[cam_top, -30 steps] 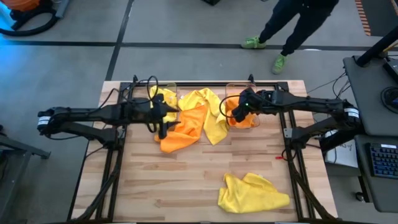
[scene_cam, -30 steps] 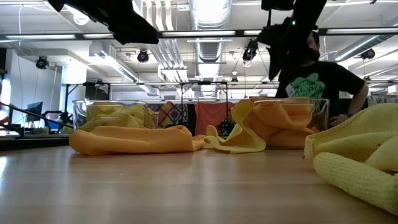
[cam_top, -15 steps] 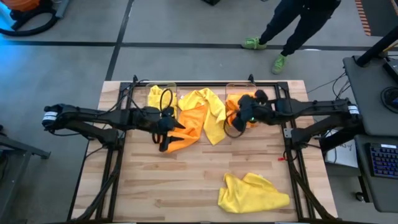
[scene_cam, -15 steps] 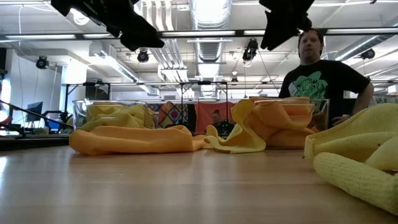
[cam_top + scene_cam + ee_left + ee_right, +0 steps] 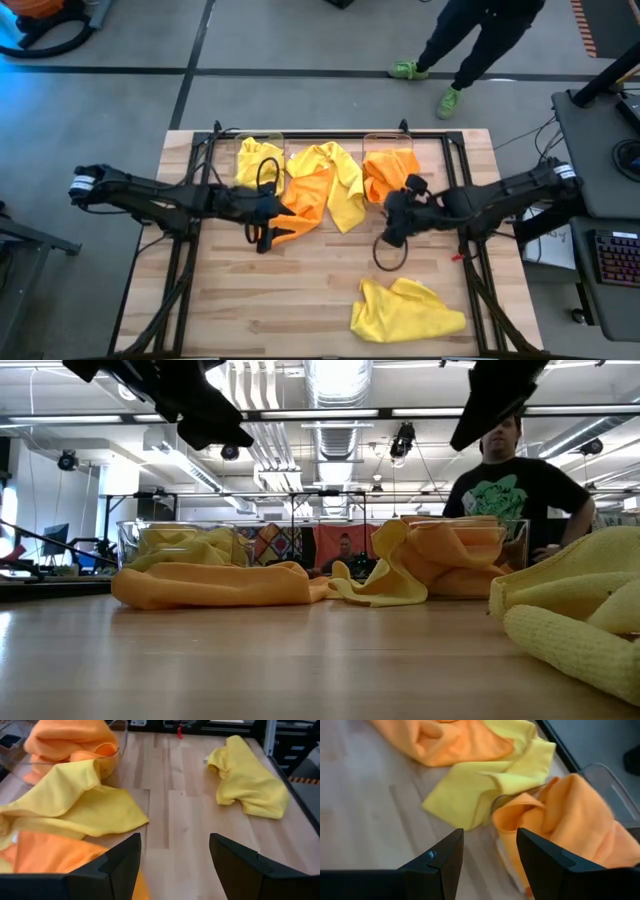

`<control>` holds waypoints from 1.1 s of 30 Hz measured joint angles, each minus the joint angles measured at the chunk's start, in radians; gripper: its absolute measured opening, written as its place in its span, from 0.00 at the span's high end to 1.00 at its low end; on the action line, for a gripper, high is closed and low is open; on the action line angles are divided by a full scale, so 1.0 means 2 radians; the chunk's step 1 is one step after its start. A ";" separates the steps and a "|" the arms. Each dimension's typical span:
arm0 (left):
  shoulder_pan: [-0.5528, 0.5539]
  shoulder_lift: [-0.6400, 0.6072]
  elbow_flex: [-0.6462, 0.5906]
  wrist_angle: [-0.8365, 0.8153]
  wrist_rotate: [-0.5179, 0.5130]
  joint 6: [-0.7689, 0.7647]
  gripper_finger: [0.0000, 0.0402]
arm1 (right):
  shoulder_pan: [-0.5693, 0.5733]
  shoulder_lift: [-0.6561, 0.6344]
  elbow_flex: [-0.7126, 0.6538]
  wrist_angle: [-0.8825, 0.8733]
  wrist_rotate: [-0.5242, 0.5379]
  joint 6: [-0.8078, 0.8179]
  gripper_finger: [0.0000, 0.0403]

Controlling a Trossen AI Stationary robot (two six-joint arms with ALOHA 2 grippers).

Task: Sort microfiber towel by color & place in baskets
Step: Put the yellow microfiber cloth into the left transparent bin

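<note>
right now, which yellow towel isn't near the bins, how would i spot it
Look at the wooden table from above, then away from the two clear plastic bins along its far edge. The crumpled bright yellow microfiber towel lies alone near the front right corner, touching no other cloth.

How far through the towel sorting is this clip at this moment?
Partly done. The left basket holds yellow cloth and the right basket holds orange towels. Nothing is in hand: the left gripper and right gripper are both open and empty. Left to sort: an orange towel and a yellow towel between the baskets, plus a yellow towel near the front edge.
</note>
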 joint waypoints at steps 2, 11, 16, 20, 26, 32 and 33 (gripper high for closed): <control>-0.007 0.004 -0.002 0.012 -0.001 -0.003 0.45 | 0.014 -0.003 -0.003 0.005 0.001 0.006 0.55; -0.021 0.054 -0.003 0.048 -0.001 -0.002 0.45 | 0.058 -0.006 -0.009 0.030 0.045 -0.029 0.55; -0.021 0.081 -0.003 0.055 -0.001 0.008 0.45 | 0.092 -0.037 -0.031 0.034 0.068 -0.027 0.55; -0.021 0.096 -0.003 0.055 -0.001 0.018 0.45 | 0.117 -0.066 -0.047 0.031 0.103 -0.021 0.55; -0.021 0.108 -0.003 0.056 -0.022 0.034 0.45 | 0.115 -0.094 -0.048 0.063 0.108 -0.046 0.55; -0.021 0.123 -0.003 0.056 -0.041 0.031 0.45 | 0.115 -0.075 -0.055 0.085 0.101 -0.035 0.55; -0.021 0.127 -0.003 0.056 -0.041 0.028 0.45 | 0.115 -0.069 -0.056 0.087 0.100 -0.034 0.55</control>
